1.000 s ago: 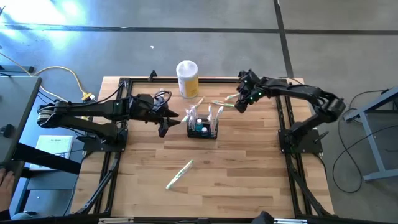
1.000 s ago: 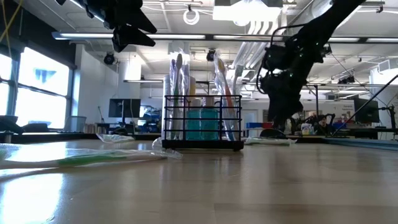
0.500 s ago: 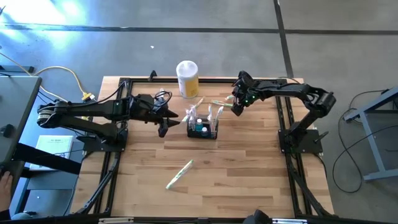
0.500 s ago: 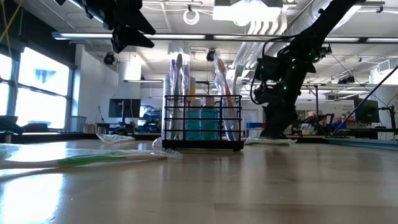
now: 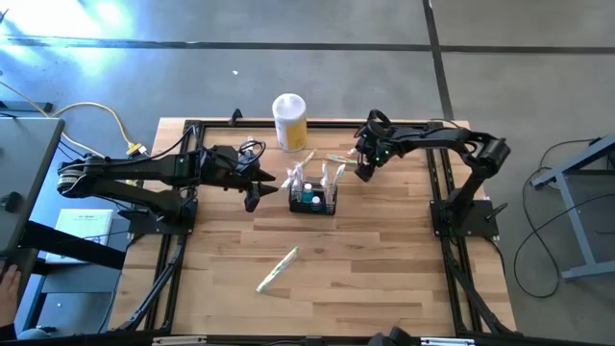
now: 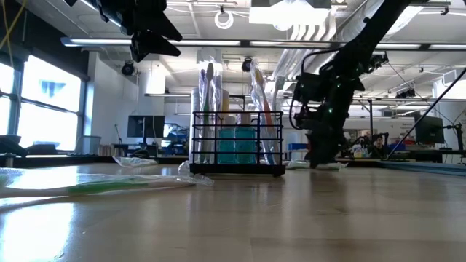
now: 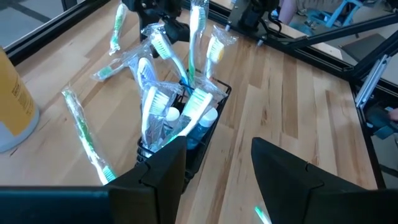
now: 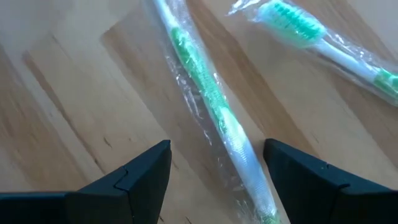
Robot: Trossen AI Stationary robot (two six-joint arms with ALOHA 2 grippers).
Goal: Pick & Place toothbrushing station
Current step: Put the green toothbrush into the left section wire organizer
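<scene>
Since a second ago my right arm has swung inward and come down: my right gripper now sits low over the table, just right of the toothbrushing station in the upper middle of the high view, where earlier it hung farther right and higher. My left gripper has not shifted; it hovers just left of the station with its fingers apart and nothing between them. My right fingers are spread wide too, and the right wrist view shows a wrapped green toothbrush lying on the wood in the gap between them, not yet clamped. A second wrapped brush lies close by in the upper right of that view. The station stands upright on the table and already holds several wrapped brushes and a blue bottle. I judge the job partly done: brushes are loaded, but the two near my right gripper remain, and another loose brush lies in the lower middle of the high view.
</scene>
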